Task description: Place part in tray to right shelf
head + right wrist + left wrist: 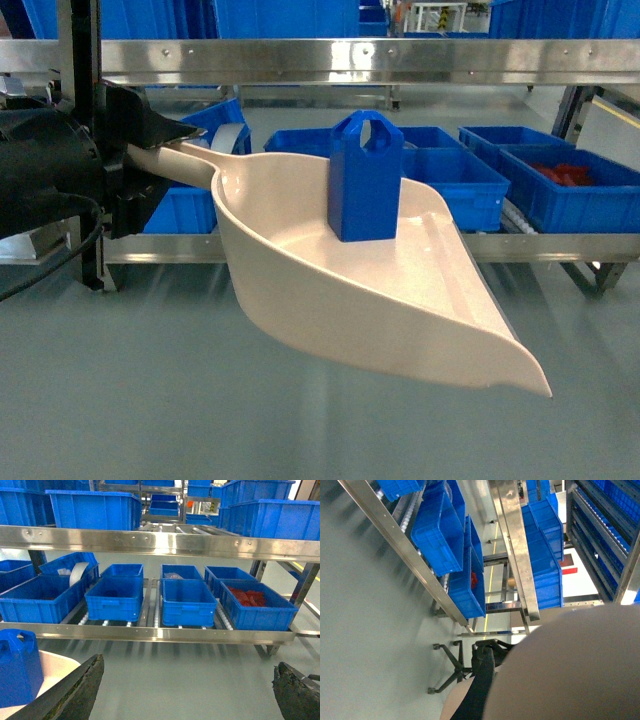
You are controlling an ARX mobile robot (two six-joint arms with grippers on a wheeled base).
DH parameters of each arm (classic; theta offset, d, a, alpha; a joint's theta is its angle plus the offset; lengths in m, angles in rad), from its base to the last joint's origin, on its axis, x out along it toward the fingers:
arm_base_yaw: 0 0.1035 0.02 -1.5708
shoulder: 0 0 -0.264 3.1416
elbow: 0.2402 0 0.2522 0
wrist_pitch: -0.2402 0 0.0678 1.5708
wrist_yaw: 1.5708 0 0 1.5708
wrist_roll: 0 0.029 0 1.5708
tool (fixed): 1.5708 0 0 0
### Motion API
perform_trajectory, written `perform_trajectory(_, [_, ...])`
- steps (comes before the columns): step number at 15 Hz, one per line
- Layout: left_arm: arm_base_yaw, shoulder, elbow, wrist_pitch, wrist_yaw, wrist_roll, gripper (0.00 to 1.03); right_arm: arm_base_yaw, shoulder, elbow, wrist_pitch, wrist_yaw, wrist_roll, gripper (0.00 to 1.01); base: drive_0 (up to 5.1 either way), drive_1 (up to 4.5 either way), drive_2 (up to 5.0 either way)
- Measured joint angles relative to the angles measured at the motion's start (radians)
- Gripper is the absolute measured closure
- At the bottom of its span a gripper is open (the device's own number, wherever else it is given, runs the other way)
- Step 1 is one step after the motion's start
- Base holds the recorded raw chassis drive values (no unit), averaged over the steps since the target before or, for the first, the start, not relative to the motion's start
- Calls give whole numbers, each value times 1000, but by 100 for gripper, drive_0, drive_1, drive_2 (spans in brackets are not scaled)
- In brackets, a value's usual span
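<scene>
Carry step—left gripper [150, 150] apparently clamped on the tray [380, 300] handle, part [366, 178] upright inside; right gripper [190, 685] spread—next, reach the right shelf [400, 60].

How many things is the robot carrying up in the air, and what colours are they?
Blue, the part: 1
Beige, the tray: 1
Total: 2
</scene>
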Motion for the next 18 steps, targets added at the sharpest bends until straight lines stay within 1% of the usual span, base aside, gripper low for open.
perform_trajectory(18, [0, 0, 0, -1, 0, 0, 90, 0, 0, 0, -3, 0, 0, 3, 0, 0, 0])
